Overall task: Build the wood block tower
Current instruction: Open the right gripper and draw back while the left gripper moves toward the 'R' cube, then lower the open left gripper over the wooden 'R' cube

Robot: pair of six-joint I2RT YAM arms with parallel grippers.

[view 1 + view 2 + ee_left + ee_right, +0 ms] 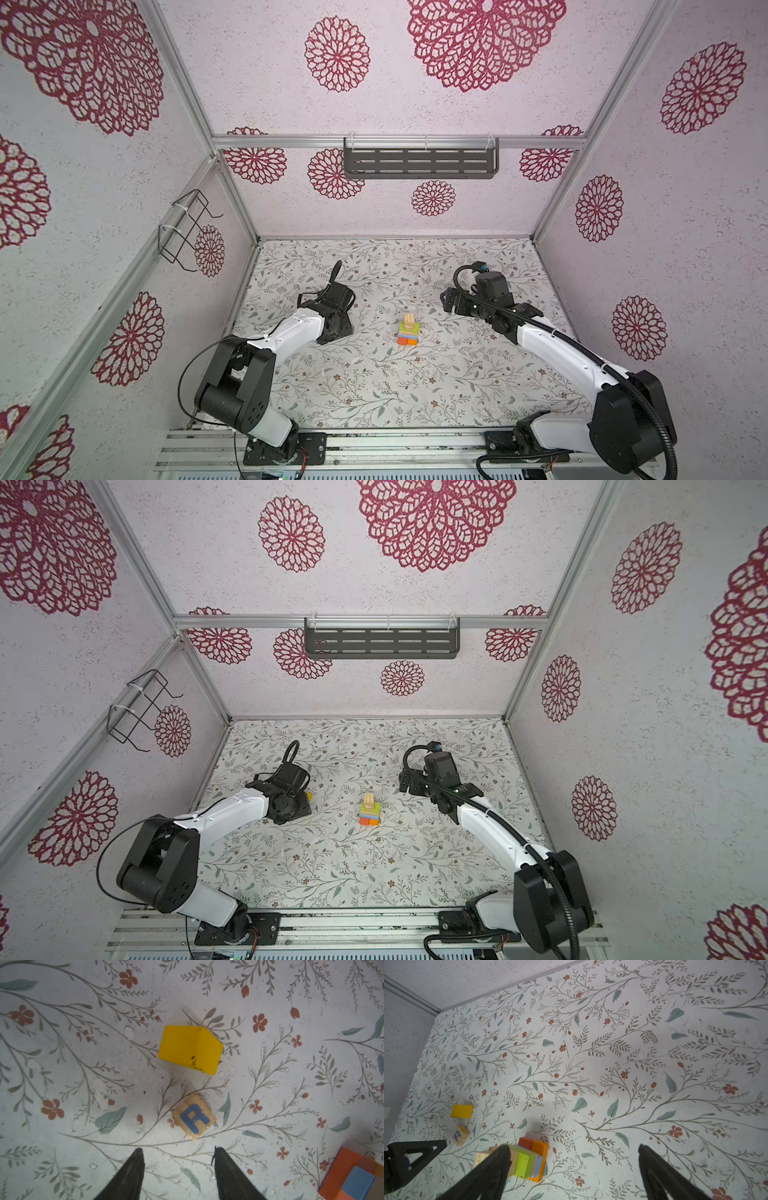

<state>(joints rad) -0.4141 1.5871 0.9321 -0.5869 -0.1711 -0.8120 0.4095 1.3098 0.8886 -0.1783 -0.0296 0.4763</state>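
Saw left gripper (178, 1149) part-open, empty, near R cube (194, 1118) and yellow roof piece (190, 1049); right gripper (574, 1147) wide, empty, beside tower (525, 1161).

Both top views look down from high at 6 o'clock; the nearer wrist cameras share the yellow roof-shaped block (190, 1049).

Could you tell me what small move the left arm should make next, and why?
Probably ease the left gripper forward and down to straddle the R cube. Its jaws stand open and empty just short of that cube, which lies loose on the table beside the yellow roof piece. The tower is topped by tan wood, so the cube likely goes before the roof.
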